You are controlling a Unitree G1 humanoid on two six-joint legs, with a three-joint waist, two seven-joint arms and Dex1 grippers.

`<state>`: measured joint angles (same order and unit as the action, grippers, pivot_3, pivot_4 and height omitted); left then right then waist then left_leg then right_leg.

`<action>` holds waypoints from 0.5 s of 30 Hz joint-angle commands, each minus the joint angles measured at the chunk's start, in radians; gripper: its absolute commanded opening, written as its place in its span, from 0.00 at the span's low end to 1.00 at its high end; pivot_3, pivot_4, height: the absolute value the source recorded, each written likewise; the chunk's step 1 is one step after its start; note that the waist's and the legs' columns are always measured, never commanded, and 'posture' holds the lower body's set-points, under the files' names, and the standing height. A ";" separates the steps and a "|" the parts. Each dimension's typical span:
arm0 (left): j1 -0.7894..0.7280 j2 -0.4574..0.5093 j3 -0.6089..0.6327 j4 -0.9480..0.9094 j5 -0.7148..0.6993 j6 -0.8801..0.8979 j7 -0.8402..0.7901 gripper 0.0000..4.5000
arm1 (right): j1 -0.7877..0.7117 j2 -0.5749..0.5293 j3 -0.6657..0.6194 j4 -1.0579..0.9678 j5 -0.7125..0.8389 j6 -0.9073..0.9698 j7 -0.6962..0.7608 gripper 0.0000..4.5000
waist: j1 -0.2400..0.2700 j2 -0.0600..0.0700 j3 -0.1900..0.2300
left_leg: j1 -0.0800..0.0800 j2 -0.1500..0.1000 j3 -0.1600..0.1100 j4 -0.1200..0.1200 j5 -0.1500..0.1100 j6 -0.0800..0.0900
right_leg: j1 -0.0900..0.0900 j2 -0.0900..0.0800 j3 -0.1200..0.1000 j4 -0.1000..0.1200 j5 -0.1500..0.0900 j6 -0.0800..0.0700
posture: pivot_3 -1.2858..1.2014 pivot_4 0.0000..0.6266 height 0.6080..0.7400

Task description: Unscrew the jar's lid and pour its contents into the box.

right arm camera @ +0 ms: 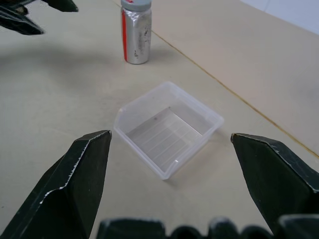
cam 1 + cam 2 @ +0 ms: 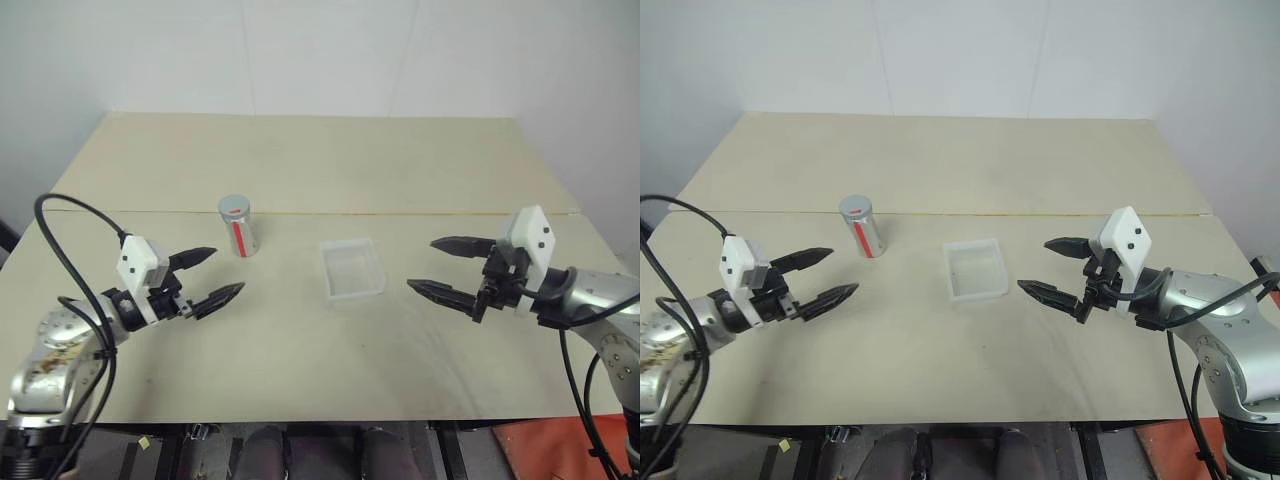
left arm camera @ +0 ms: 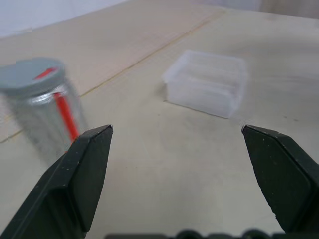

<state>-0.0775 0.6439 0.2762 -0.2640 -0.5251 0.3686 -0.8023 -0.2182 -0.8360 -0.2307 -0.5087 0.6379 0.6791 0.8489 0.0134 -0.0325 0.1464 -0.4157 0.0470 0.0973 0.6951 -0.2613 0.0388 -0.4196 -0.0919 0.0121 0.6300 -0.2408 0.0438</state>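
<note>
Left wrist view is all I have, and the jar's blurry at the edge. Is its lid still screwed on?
Observer: Yes. From the head, the lid sits on the jar, which stands upright on the table.
Operator: Where's my other gripper?
Observer: The right gripper hovers open on the far side of the box from the jar, holding nothing.
Operator: Anything in the box yet?
Observer: The right wrist view looks into the box: nothing poured in, only a tiny dark speck on its floor.
Operator: And my left gripper?
Observer: The left gripper is open too, short of the jar and not touching it.
</note>
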 commanded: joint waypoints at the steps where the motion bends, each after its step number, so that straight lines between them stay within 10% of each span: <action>1: 0.026 -0.103 -0.006 -0.109 0.030 0.040 0.202 1.00 | 0.003 -0.004 -0.016 -0.030 -0.001 -0.035 0.002 0.99 | 0.000 -0.001 -0.001 | 0.000 0.000 0.000 0.000 0.000 0.000 | 0.000 0.000 0.000 0.000 0.000 0.000 | 0.52 0.24 1.00; 15: -0.087 -0.419 -0.194 0.030 0.463 -0.163 0.678 1.00 | -0.017 -0.011 -0.033 -0.055 0.012 -0.027 -0.012 0.99 | 0.004 -0.002 -0.002 | 0.001 -0.002 -0.002 0.000 0.000 0.000 | 0.001 0.000 0.000 0.000 0.001 0.000 | 0.52 0.24 1.00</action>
<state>-0.1427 0.2334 0.0855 -0.2407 -0.0975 0.2405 -0.1619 -0.2197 -0.8344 -0.2283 -0.5309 0.6344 0.6756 0.8404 0.0172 -0.0345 0.1449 -0.4149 0.0456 0.0954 0.6947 -0.2614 0.0389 -0.4183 -0.0922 0.0126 0.6299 -0.2400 0.0438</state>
